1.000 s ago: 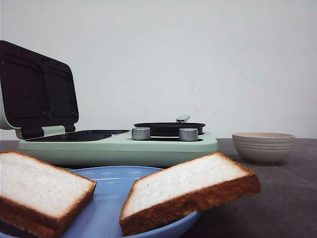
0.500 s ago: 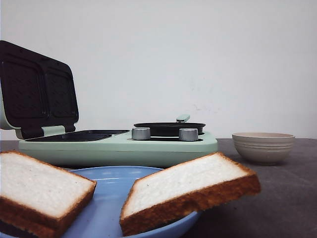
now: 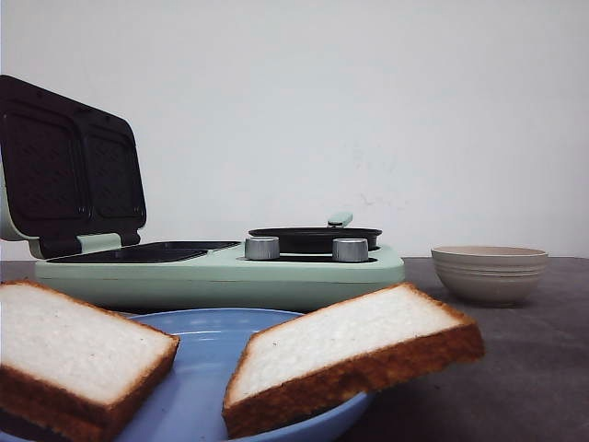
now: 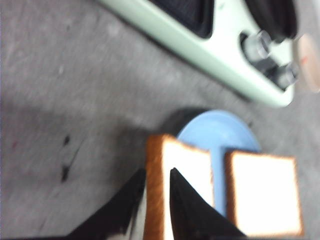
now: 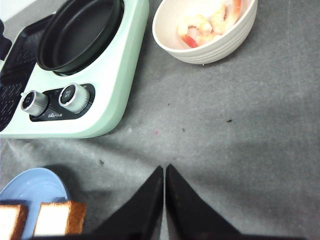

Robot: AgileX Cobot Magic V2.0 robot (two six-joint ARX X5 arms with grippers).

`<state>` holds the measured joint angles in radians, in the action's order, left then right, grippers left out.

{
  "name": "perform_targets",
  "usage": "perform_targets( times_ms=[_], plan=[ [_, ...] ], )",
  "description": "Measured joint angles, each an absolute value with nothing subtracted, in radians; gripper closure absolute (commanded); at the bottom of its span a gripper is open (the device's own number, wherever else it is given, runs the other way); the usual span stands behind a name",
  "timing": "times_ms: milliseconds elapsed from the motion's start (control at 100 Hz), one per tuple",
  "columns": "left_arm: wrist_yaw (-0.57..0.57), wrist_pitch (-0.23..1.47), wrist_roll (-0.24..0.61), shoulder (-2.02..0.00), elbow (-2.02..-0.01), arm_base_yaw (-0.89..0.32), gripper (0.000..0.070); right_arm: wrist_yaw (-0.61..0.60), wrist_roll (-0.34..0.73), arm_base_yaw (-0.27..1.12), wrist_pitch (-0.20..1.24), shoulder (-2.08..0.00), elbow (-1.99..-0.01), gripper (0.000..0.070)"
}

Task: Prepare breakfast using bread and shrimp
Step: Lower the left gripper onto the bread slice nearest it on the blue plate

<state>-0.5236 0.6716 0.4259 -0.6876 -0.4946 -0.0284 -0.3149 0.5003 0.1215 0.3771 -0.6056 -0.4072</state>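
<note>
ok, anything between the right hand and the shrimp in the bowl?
Nothing visible. In the right wrist view the right hand, fingers together, hangs over bare grey table; the shrimp lie uncovered in the beige bowl beyond it. The green cooker sits beside that path, not across it.

A plain white wall (image 3: 368,110) fills the whole background of the front view, from nine o'clock across to three o'clock, evenly lit and without windows or fittings. A few faint marks show on it near centre. Below it runs the desk (image 3: 543,368), covered in a dark grey, slightly mottled surface. In the right wrist view this surface carries small dark specks and soft shadows.
</note>
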Motion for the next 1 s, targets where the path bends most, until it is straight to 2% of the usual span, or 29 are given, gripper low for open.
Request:
perform_targets(
  times_ms=[100,220,260,500,660,750,1000],
  plan=[
    [-0.524,0.723,0.375,-0.725,-0.524,-0.028,0.0645,-0.315,0.496,0.122,0.376,-0.602,-0.414,0.0700],
    [-0.534,0.749,0.349,-0.744,-0.532,-0.028,0.0455,-0.315,0.495,0.122,0.382,-0.583,-0.415,0.0700],
    [-0.551,0.757,0.345,-0.745,-0.532,-0.028,0.0422,-0.315,0.495,0.122,0.385,-0.575,-0.415,0.0700],
    [-0.657,0.809,0.331,-0.745,-0.532,-0.031,0.0423,-0.315,0.494,0.122,0.385,-0.556,-0.415,0.0700],
    [-0.659,0.832,0.331,-0.747,-0.532,-0.059,0.0418,-0.315,0.494,0.122,0.385,-0.556,-0.415,0.0700],
    [-0.648,0.833,0.331,-0.757,-0.532,-0.075,0.0374,-0.321,0.494,0.122,0.385,-0.556,-0.415,0.0700],
    [-0.616,0.835,0.331,-0.814,-0.533,-0.117,0.0374,-0.341,0.494,0.122,0.386,-0.556,-0.415,0.0700]
  ],
)
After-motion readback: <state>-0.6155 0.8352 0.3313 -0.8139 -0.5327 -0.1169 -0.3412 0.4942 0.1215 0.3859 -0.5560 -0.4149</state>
